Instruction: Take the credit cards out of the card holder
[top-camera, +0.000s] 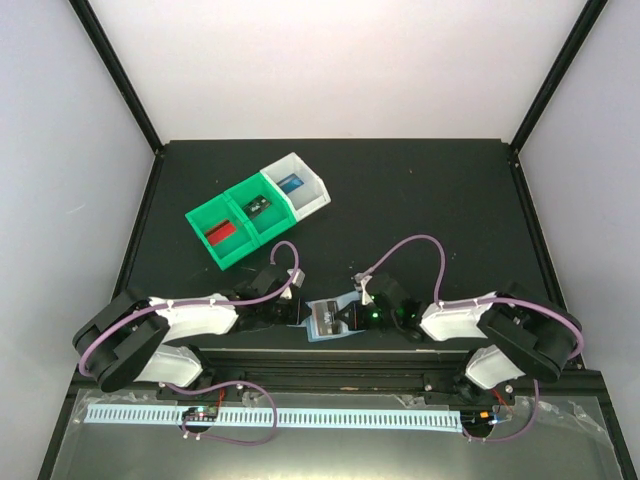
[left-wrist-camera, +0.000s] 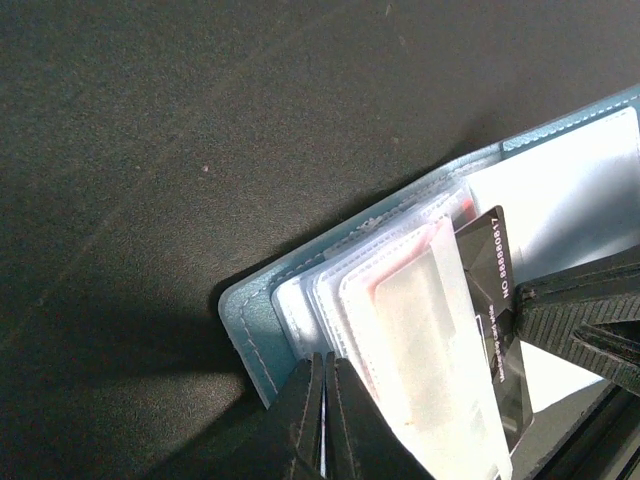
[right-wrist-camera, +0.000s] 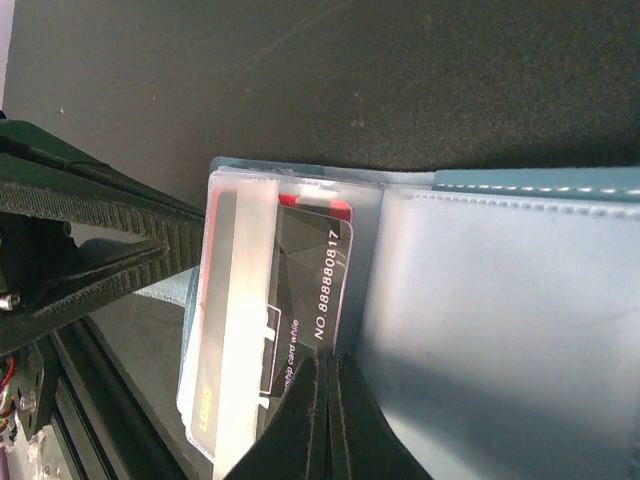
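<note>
The pale blue card holder (top-camera: 328, 322) lies open at the table's near edge between both grippers. My left gripper (top-camera: 297, 313) is shut on the edge of the holder's clear sleeve pages (left-wrist-camera: 400, 330), next to the blue cover (left-wrist-camera: 252, 325). My right gripper (top-camera: 352, 318) is shut on a black card (right-wrist-camera: 312, 280) numbered 88880817. The card sticks partway out of a sleeve and also shows in the left wrist view (left-wrist-camera: 497, 300). A red card's edge (right-wrist-camera: 316, 204) shows behind it. The holder's other panel (right-wrist-camera: 500, 320) lies flat to the right.
Three joined bins stand at the back left. A green bin (top-camera: 206, 222) holds a red card (top-camera: 220, 234), a second green bin (top-camera: 241, 192) holds a black card (top-camera: 258, 207), and a white bin (top-camera: 314, 192) holds a blue card (top-camera: 292, 184). White walls edge the table.
</note>
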